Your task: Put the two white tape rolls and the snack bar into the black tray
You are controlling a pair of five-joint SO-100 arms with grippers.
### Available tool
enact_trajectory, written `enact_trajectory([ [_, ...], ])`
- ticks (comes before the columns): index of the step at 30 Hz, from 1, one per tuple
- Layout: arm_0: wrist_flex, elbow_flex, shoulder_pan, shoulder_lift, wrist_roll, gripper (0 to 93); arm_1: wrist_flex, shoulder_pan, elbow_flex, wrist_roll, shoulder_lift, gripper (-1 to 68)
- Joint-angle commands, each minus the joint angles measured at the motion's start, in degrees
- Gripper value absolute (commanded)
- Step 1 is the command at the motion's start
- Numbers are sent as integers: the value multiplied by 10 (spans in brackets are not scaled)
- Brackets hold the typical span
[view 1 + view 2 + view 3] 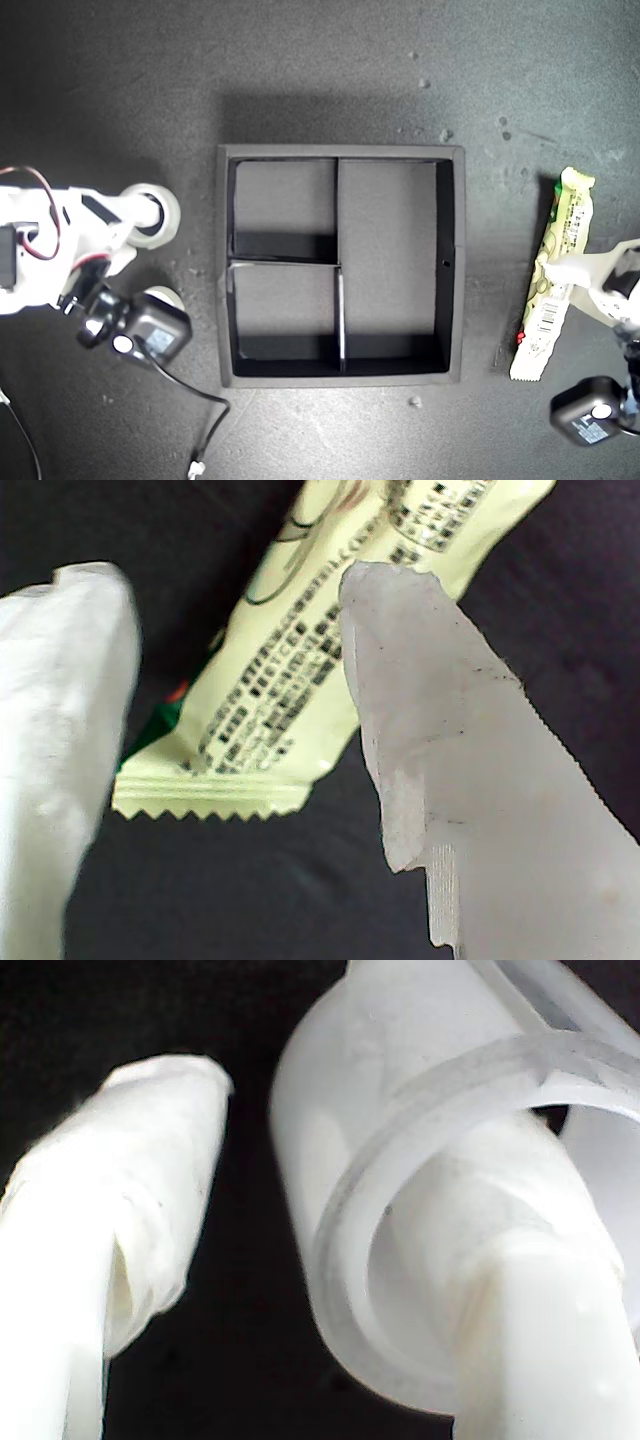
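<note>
The snack bar [553, 280] [300, 670] lies lengthwise on the dark table at the exterior view's right, outside the black tray [458, 265]. My first gripper [585, 272] [235, 590] is open over its middle, and one white finger [470, 780] overlaps the wrapper. At the exterior view's left, one white tape roll [160, 212] [400, 1210] stands beside the tray. My second gripper [140, 232] [300, 1130] is open, with one finger [540, 1330] through the roll's hole and the other finger [110, 1260] outside, apart from it. A second white tape roll [166, 297] lies nearer, partly hidden by the arm. All three tray compartments hold nothing.
Wrist camera blocks [150, 335] [590, 415] hang off both arms, and a black cable [205, 420] trails over the table at the exterior view's lower left. Small crumbs [415, 402] dot the dark surface around the tray.
</note>
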Motion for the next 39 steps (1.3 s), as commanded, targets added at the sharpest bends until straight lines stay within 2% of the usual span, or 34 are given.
enact_trajectory([
  [1,-5,-38,-6,-20,-2,109,18,-17,-7,-149,0,223],
  [15,-5,-54,-16,-65,-3,86,-123,-7,153,-170,-1,254],
  [24,-5,-42,-18,-50,-11,20,-234,-6,239,-171,-4,249],
  [30,-3,-31,-13,-10,-17,0,-244,2,193,-170,-85,241],
  [32,4,-29,-11,6,-18,0,-241,4,172,-170,-112,204],
  [34,13,-29,-9,20,-18,0,-240,8,168,-163,-117,90],
  [36,24,-31,-7,33,-19,0,-236,10,164,-161,-117,18],
  [39,40,-35,-4,55,-19,0,-212,10,149,-158,-117,0],
])
